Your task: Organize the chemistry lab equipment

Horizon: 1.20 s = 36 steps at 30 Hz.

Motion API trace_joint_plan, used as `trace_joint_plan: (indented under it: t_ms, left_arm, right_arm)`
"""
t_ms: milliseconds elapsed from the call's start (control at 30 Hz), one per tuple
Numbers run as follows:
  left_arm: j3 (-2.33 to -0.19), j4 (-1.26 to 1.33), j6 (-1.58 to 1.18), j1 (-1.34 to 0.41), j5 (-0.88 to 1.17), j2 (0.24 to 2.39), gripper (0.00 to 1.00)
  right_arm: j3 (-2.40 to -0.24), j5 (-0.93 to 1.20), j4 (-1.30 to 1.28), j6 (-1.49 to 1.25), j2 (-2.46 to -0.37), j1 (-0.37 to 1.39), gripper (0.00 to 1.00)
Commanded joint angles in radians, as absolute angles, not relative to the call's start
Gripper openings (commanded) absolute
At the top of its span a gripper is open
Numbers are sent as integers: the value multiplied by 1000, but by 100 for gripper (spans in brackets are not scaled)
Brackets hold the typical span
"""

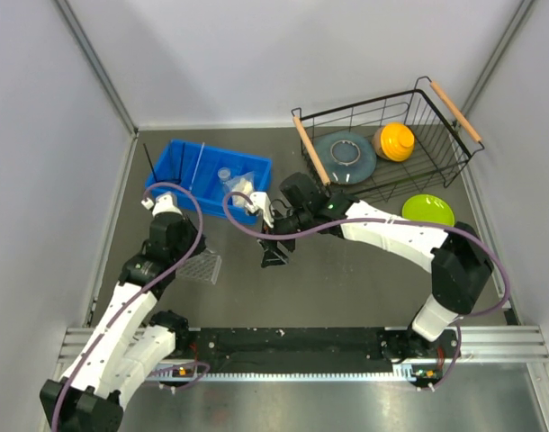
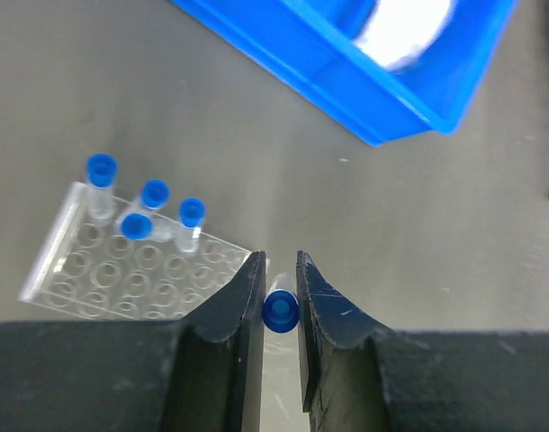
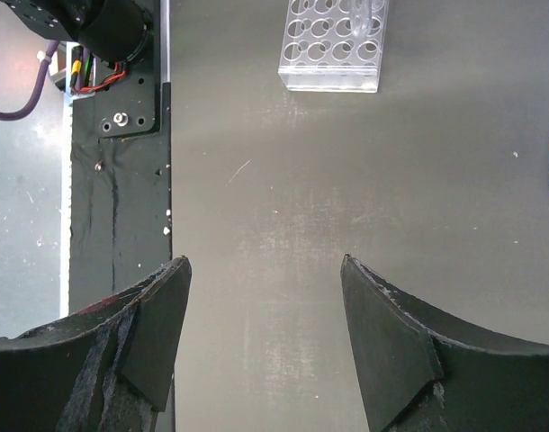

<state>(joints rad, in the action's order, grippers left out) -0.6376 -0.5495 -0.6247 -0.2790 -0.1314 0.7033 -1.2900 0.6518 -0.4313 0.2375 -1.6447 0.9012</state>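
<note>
My left gripper (image 2: pixel 279 263) is shut on a blue-capped test tube (image 2: pixel 281 310), held just right of the clear plastic tube rack (image 2: pixel 121 274). Several capped tubes (image 2: pixel 155 194) stand in the rack's far holes. In the top view the left gripper (image 1: pixel 186 261) is at the rack (image 1: pixel 204 268). My right gripper (image 1: pixel 275 256) is open and empty over bare table (image 3: pixel 265 261); the rack (image 3: pixel 333 45) lies ahead of it. The blue bin (image 1: pixel 207 175) holds the black ring stand (image 1: pixel 150 162), glass rod (image 1: pixel 201 162), clear cup (image 1: pixel 225 175) and white packet (image 1: pixel 242 185).
A black wire basket (image 1: pixel 441 148) at the back right holds a grey dish (image 1: pixel 345 155) and an orange dish (image 1: pixel 396 141). A green dish (image 1: pixel 427 211) lies in front of it. The blue bin's corner (image 2: pixel 382 117) is close beyond the left gripper.
</note>
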Motion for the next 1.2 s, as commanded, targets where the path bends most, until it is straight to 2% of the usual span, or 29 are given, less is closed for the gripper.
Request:
trace_joint_plan:
  t_ms: [0, 200, 933, 1167]
  left_arm:
    - [-666, -512, -514, -278, -296, 762, 7]
    - [-649, -491, -503, -278, -293, 850, 8]
    - [-577, -414, -477, -282, -287, 930, 10]
    - [-572, -414, -476, -288, -282, 945, 16]
  right_arm:
    - [-1324, 657, -423, 267, -1594, 904, 68]
    - [-1325, 657, -423, 268, -1597, 905, 68]
    - [-1327, 657, -426, 270, -1600, 905, 69]
    - [-1327, 655, -428, 271, -1601, 904, 69]
